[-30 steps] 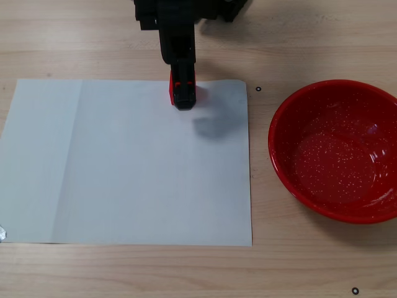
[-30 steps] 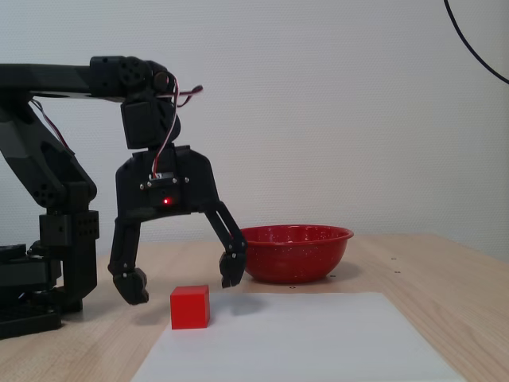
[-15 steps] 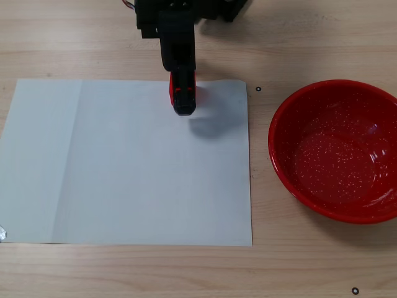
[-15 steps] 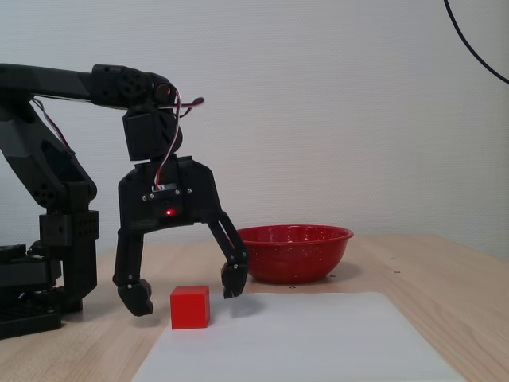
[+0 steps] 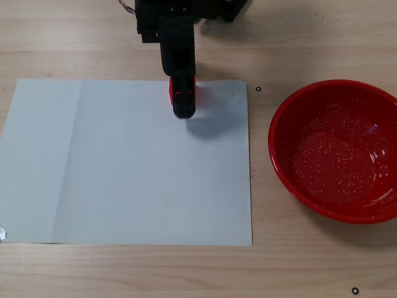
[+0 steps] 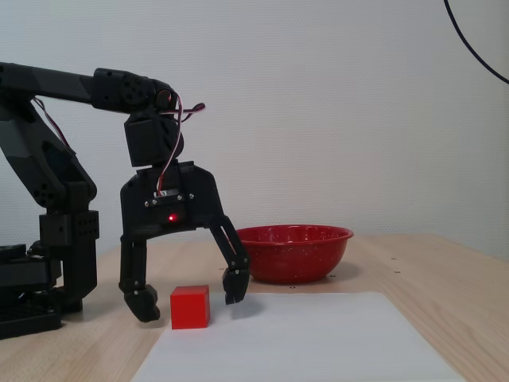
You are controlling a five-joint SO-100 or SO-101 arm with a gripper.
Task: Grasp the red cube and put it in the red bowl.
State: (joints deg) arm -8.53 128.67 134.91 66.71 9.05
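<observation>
The red cube (image 6: 190,307) sits on a white paper sheet (image 6: 318,342), at the edge toward my base. My black gripper (image 6: 189,300) is open and hangs straddling it. One fingertip stands on each side, low near the table and apart from the cube. From above, the gripper (image 5: 182,94) covers most of the cube (image 5: 171,91), and only a red sliver shows at its left. The red bowl (image 5: 338,149) stands empty to the right of the sheet (image 5: 124,167). In the side view the bowl (image 6: 294,253) lies behind and right of the gripper.
The arm's base (image 6: 48,263) fills the left of the side view. It sits at the top edge of the view from above. Small black marks (image 5: 258,89) dot the wooden table near the sheet's corner and near the front edge.
The gripper has come down over the last second, so its open fingers now flank the cube lower. Cube and bowl have not moved.
</observation>
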